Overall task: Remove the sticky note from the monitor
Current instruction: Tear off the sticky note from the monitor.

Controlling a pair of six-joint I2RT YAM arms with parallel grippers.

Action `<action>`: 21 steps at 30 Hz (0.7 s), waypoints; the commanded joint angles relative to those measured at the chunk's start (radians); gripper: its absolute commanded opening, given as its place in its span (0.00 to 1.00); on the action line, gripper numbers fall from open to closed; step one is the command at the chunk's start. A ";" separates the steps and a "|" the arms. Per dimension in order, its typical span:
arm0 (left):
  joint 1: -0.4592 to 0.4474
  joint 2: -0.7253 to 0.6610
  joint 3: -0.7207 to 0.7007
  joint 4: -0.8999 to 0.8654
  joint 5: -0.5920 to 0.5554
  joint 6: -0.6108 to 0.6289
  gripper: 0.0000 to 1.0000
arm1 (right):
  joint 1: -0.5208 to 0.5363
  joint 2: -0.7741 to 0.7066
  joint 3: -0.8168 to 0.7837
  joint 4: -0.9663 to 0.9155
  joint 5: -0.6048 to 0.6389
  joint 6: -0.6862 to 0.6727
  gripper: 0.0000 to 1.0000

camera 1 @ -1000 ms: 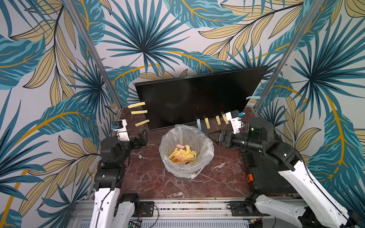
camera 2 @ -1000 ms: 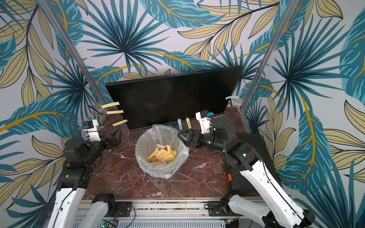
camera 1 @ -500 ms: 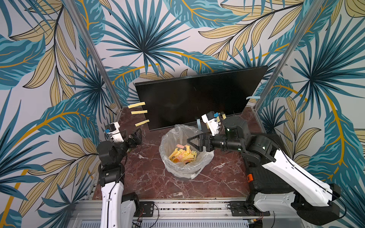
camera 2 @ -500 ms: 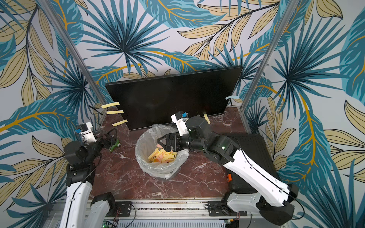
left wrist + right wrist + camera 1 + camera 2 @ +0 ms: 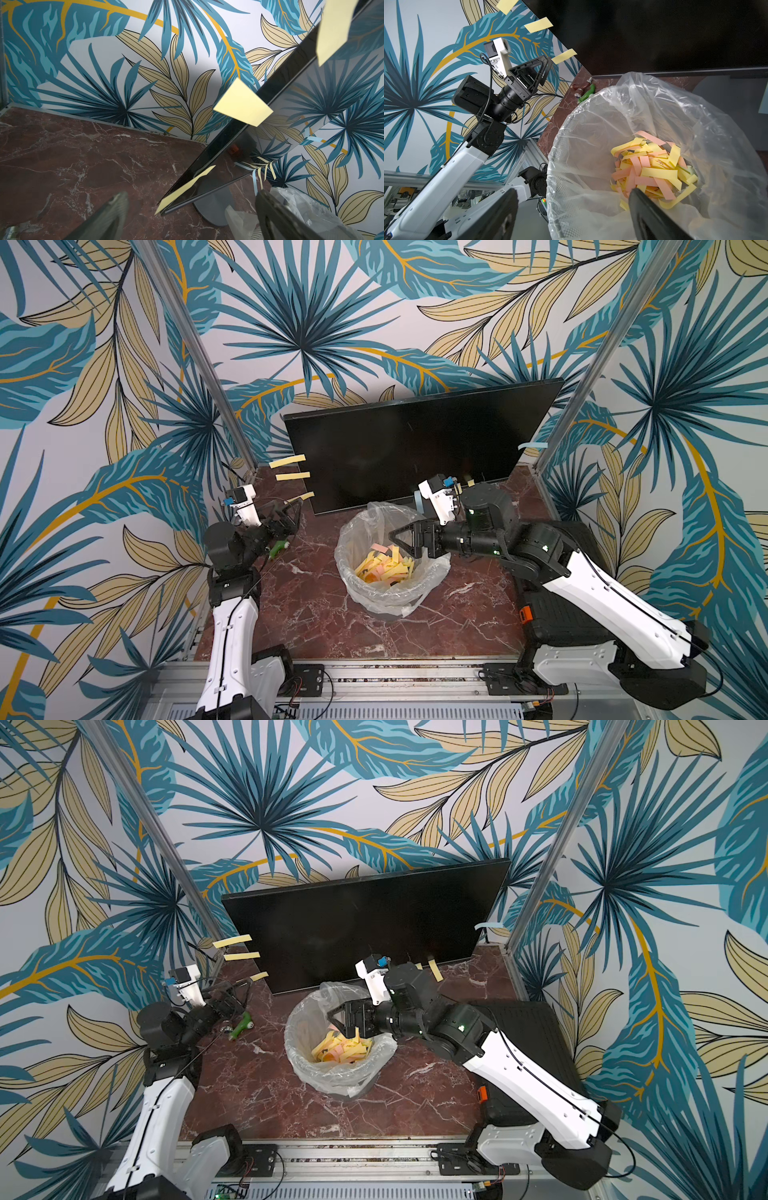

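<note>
— Where does the monitor [image 5: 415,435] stand?
— Upright at the far side of the table [image 5: 316,614], dark screen facing the near side, its left end a little nearer than its right.
— And the notes on it?
— Three yellow ones jut from its left edge, one above another: top note [image 5: 286,461], middle note [image 5: 292,476], low note [image 5: 306,496]. A blue note [image 5: 532,445] sticks out from the right edge. A yellow bottom note [image 5: 434,970] hangs off the lower edge, just far of the right arm [image 5: 532,1073].
— The left gripper [image 5: 293,514]?
— It hangs at the monitor's lower left corner, just beside the low note, fingers spread wide with nothing between them. Whether a finger touches the paper I cannot tell.
— The right gripper [image 5: 401,540]?
— Over the bin [image 5: 341,556], which stands mid-table, just near of the monitor. Its fingers are apart too, and its wrist view shows nothing between them.
— What is in the bin?
— A clear bag [image 5: 432,572] lines it; yellow and pink strips [image 5: 384,564] lie heaped at the bottom.
— Anything else?
— A black case [image 5: 536,1027] at the right, under the right arm, and a small green piece [image 5: 242,1027] on the table beside the left arm [image 5: 162,1102].
</note>
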State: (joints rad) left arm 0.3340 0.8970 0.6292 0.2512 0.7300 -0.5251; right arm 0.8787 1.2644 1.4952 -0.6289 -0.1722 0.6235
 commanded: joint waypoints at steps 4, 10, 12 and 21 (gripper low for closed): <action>0.009 0.055 0.054 0.037 0.065 0.004 0.97 | 0.006 0.037 0.016 0.047 -0.005 -0.019 0.87; 0.008 0.096 0.072 0.000 0.093 0.029 0.95 | 0.006 0.049 0.018 0.055 -0.006 -0.019 0.87; 0.007 0.107 0.073 0.002 0.101 0.025 0.93 | 0.005 0.052 0.018 0.054 -0.001 -0.021 0.87; 0.007 0.126 0.076 -0.004 0.117 0.017 0.86 | 0.007 0.048 0.017 0.049 0.011 -0.027 0.87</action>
State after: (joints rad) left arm 0.3347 1.0252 0.6739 0.2462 0.8288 -0.5175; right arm 0.8791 1.3102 1.4971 -0.5964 -0.1719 0.6132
